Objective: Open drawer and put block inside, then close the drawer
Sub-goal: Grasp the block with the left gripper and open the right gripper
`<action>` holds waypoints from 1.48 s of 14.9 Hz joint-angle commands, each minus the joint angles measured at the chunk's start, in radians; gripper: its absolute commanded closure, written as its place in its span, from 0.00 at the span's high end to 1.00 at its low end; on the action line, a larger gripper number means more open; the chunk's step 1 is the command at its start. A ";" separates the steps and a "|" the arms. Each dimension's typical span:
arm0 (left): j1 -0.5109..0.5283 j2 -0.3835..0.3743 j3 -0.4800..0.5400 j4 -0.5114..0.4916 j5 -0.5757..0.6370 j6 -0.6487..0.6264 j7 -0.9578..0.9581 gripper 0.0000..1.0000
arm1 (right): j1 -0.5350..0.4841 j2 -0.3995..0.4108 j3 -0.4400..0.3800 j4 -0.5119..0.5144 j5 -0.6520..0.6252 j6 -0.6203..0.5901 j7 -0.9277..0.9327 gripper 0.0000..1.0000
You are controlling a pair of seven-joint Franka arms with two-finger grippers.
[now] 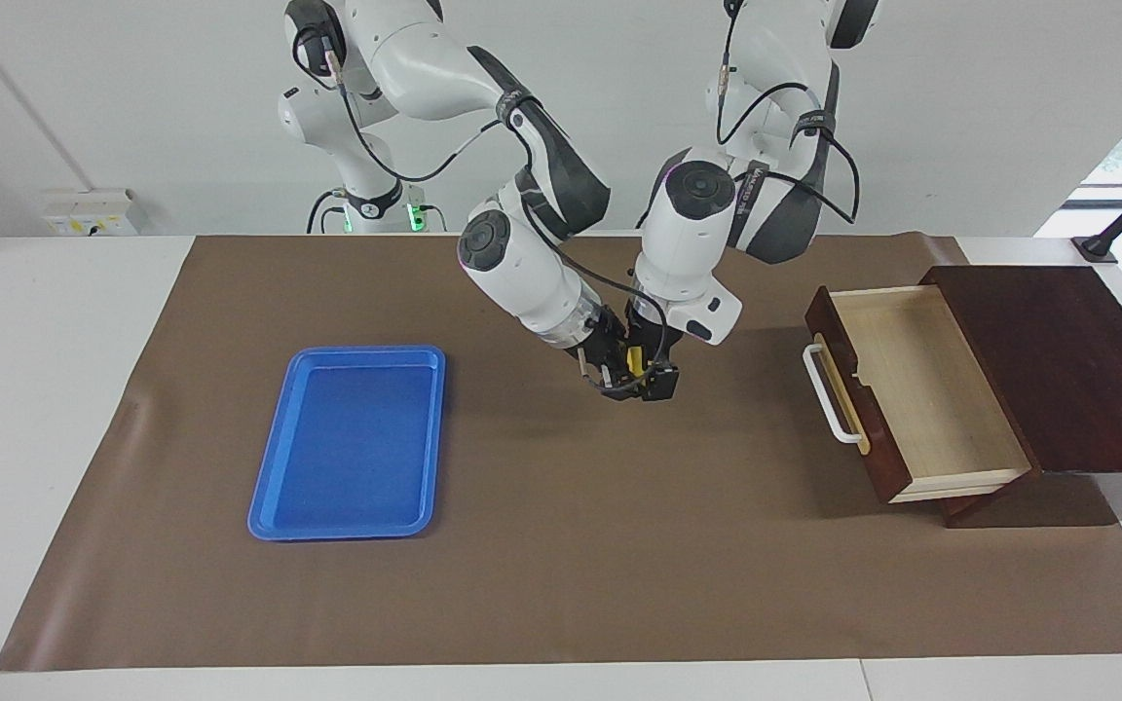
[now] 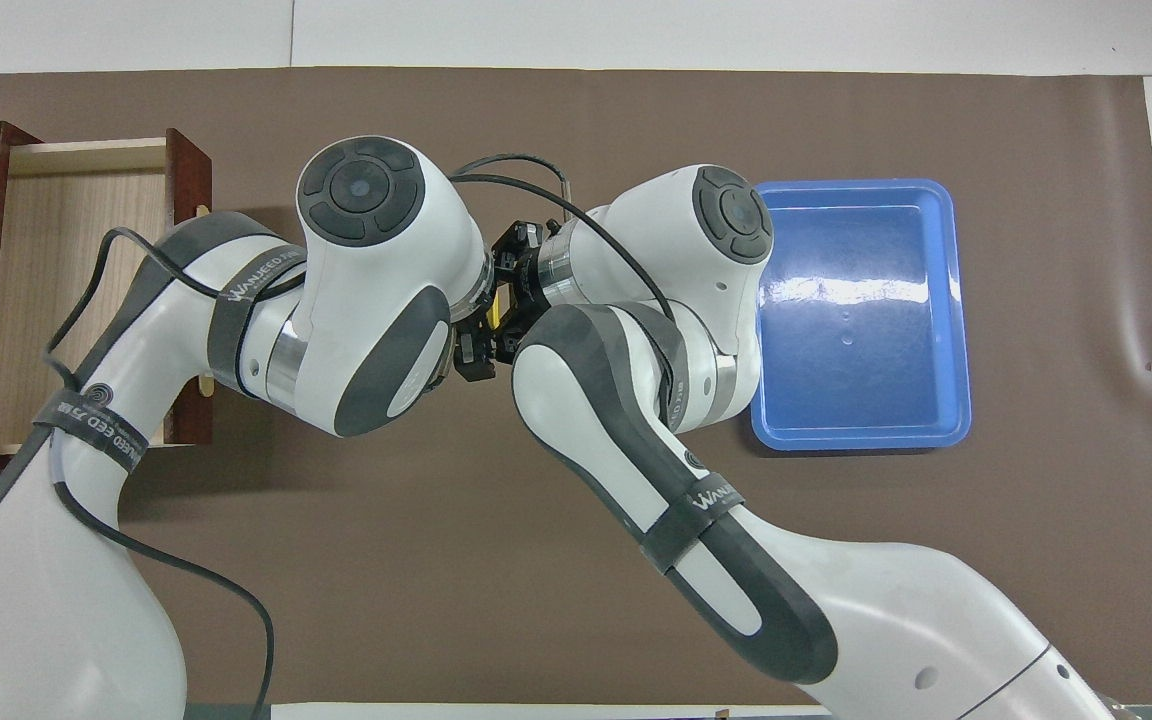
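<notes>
At the robots' end of the white table [image 1: 45,389], both arms lean out over the middle of the brown paper mat [image 1: 561,545] and meet there, gripper to gripper. Right gripper [image 1: 617,375]: tilted toward the left arm's end, fingers clamped on the small bright yellow cube block [image 1: 632,358]. Block is held up off the mat, with a shadow on the paper underneath; only a sliver of yellow shows between the two black grippers, in the overhead view too [image 2: 497,308]. Left gripper [image 1: 656,375]: comes down steeply against the block from the left arm's end, fingers standing apart, one on either flank of the cube. Cannot tell whether those fingers touch it. Toward the left arm's end of the table, well apart from the grippers: dark reddish-brown wooden drawer [image 1: 882,458], pulled out of its dark wooden cabinet [image 1: 1048,360], with the pale light-wood interior open to view. White bar handle [image 1: 832,401] sits on a tan strip on the drawer front and faces the middle of the mat. Toward the right arm's end, slightly farther from the robots than the spot under the grippers: flat blue plastic tray [image 1: 347,443], lying flat on the mat, long side running away from the robots. Farthest from the robots, the mat runs on to the table's white edge.
</notes>
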 commanded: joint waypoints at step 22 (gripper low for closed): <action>-0.011 -0.006 0.018 0.053 0.065 -0.112 -0.054 0.09 | 0.004 0.014 0.002 0.025 -0.019 0.009 0.017 0.00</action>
